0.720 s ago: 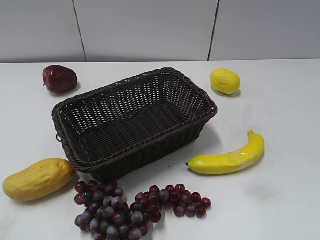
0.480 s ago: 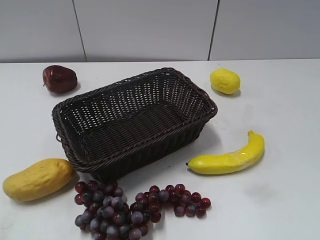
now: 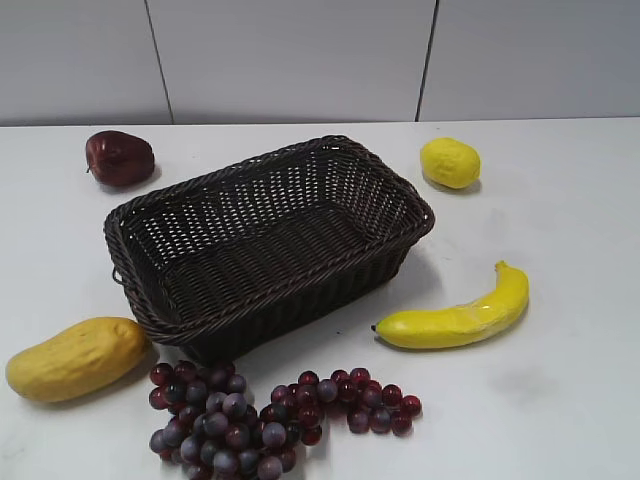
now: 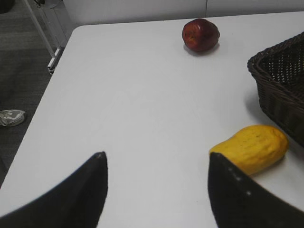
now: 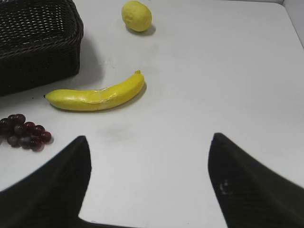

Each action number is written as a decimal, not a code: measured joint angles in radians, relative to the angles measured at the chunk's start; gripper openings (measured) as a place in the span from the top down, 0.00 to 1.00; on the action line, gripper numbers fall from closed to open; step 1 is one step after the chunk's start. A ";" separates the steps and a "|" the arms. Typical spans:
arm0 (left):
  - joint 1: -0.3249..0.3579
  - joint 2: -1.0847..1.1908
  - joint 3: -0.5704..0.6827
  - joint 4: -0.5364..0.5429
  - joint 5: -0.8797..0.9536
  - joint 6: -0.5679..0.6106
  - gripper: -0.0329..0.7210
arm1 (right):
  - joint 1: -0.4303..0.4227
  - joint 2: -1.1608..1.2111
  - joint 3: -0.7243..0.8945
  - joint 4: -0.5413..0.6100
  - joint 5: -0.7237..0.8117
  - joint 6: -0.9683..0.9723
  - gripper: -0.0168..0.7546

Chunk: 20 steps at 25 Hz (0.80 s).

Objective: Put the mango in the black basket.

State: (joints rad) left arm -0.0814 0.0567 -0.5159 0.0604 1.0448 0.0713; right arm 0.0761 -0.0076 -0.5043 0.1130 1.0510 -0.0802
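The mango (image 3: 76, 357) lies on the white table at the front left, just left of the black basket (image 3: 270, 240), which stands empty in the middle. In the left wrist view the mango (image 4: 251, 147) lies beside the basket's corner (image 4: 280, 85), just beyond my right fingertip. My left gripper (image 4: 156, 159) is open and empty above bare table. My right gripper (image 5: 148, 140) is open and empty, above bare table in front of the banana. Neither gripper shows in the exterior view.
A dark red apple (image 3: 119, 157) sits at the back left, a lemon (image 3: 450, 162) at the back right, a banana (image 3: 455, 315) to the basket's right, and a bunch of purple grapes (image 3: 255, 415) in front of it. The table's left edge (image 4: 47, 102) drops to the floor.
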 joint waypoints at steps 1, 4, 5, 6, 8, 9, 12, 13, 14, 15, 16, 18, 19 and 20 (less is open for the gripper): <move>0.000 0.000 0.000 0.003 -0.003 0.000 0.29 | 0.000 0.000 0.000 0.000 0.000 0.000 0.22; 0.000 0.000 0.000 0.001 -0.007 0.000 0.29 | 0.000 0.000 0.000 0.000 0.000 0.000 0.22; 0.000 0.001 0.000 -0.002 -0.007 0.000 0.29 | 0.000 0.000 0.000 0.000 0.000 0.000 0.22; 0.000 0.005 0.000 -0.011 -0.009 0.000 0.29 | 0.000 0.000 0.000 0.000 0.000 0.000 0.22; 0.000 0.036 -0.008 -0.033 -0.008 0.014 0.29 | 0.000 0.000 0.000 0.000 0.000 0.000 0.22; 0.000 0.063 -0.016 -0.048 -0.005 0.028 0.28 | 0.000 0.000 0.000 0.000 0.000 0.000 0.22; 0.000 0.169 -0.044 -0.082 0.005 0.101 0.23 | 0.000 0.000 0.000 0.000 0.000 0.000 0.22; 0.000 0.217 -0.053 -0.093 0.007 0.132 0.20 | 0.000 0.000 0.000 0.000 0.000 0.000 0.22; 0.000 0.268 -0.059 -0.106 0.007 0.165 0.17 | 0.000 0.000 0.000 0.000 0.000 0.000 0.22; 0.000 0.311 -0.062 -0.119 0.008 0.208 0.15 | 0.000 0.000 0.000 0.000 0.000 0.000 0.22; 0.000 0.372 -0.064 -0.141 0.007 0.255 0.14 | 0.000 0.000 0.000 0.000 0.000 0.000 0.22; 0.000 0.461 -0.064 -0.190 -0.007 0.352 0.13 | 0.000 0.000 0.000 0.000 0.000 0.000 0.22; 0.000 0.522 -0.064 -0.216 -0.023 0.418 0.13 | 0.000 0.000 0.000 0.000 0.000 0.000 0.22; -0.002 0.563 -0.064 -0.237 -0.042 0.462 0.13 | 0.000 0.000 0.000 0.000 0.000 0.000 0.22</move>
State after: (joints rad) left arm -0.0832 0.6200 -0.5797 -0.1766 1.0026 0.5331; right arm 0.0761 -0.0076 -0.5043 0.1130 1.0510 -0.0802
